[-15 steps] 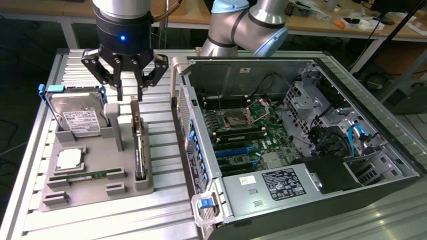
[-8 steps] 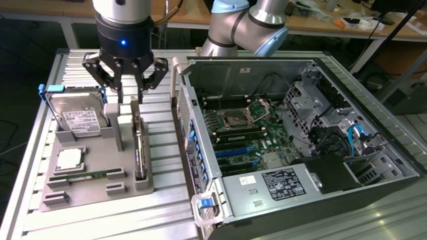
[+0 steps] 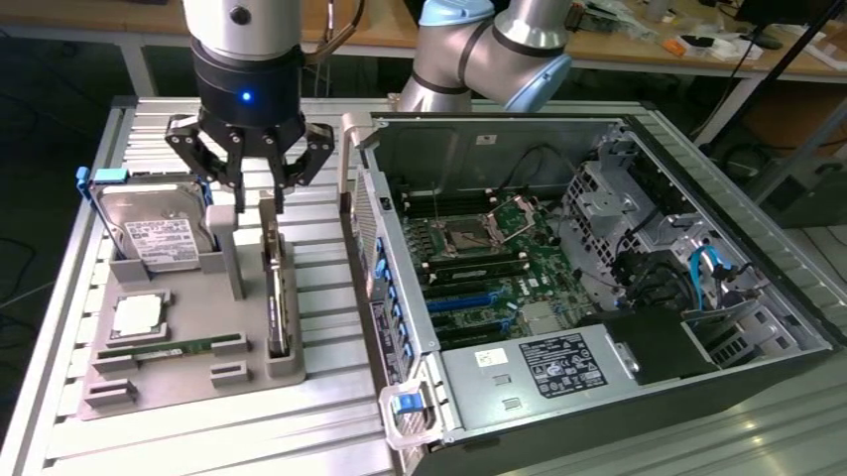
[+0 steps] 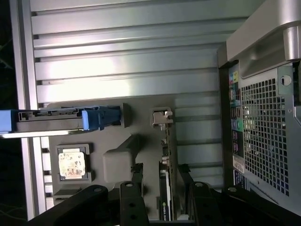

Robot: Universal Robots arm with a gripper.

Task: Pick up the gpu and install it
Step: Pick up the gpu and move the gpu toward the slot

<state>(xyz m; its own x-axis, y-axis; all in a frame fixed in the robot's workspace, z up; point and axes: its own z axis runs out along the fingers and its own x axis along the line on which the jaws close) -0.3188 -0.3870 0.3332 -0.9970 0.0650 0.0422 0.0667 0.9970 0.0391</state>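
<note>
Exterior view: thin dark upright gpu (image 3: 277, 297)

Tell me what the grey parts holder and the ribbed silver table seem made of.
Grey moulded parts holder: probably plastic, matte, uniform colour with no glare. Ribbed silver table: likely aluminium profiles, satin finish, soft bright reflections along the grooves.

gpu (image 3: 277, 297) upright in holder (image 3: 185, 382), hard drive (image 3: 159, 233) on exterior view's left, case (image 3: 490, 149) on right
</note>
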